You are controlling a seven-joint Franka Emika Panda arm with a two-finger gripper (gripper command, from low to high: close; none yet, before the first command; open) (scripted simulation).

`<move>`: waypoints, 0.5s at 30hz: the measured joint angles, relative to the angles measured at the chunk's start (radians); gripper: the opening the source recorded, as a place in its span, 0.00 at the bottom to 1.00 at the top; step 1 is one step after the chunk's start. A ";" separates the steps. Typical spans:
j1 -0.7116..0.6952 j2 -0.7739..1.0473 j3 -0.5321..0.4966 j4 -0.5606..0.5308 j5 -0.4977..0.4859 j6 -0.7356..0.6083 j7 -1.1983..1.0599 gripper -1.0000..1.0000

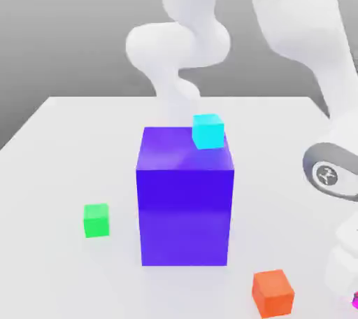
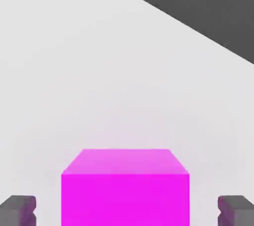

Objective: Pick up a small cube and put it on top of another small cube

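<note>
Five blocks counted on the white tabletop (image 1: 63, 129): one magenta cube (image 2: 125, 188), one green cube (image 1: 96, 220), one orange cube (image 1: 273, 292), one cyan cube (image 1: 208, 131), one large blue-purple block (image 1: 185, 199). The cyan cube rests on the block's top. The magenta cube lies on the tabletop between the end effector (image 2: 127, 210) fingers (image 2: 18, 209), which stand apart with a gap either side. The green cube sits well apart, at the exterior view's left.

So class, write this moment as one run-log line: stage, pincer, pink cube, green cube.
stage: pre-grasp | pincer: open, astride pink cube, fingers not touching | green cube: on table, top bare
</note>
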 joint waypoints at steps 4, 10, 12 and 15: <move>0.005 0.004 -0.004 0.001 0.001 0.004 0.000 0.00; -0.085 -0.138 0.048 -0.047 0.109 -0.110 -0.053 0.00; -0.139 -0.166 0.034 -0.075 0.163 -0.126 -0.052 0.00; -0.223 -0.213 0.007 -0.123 0.255 -0.141 -0.052 0.00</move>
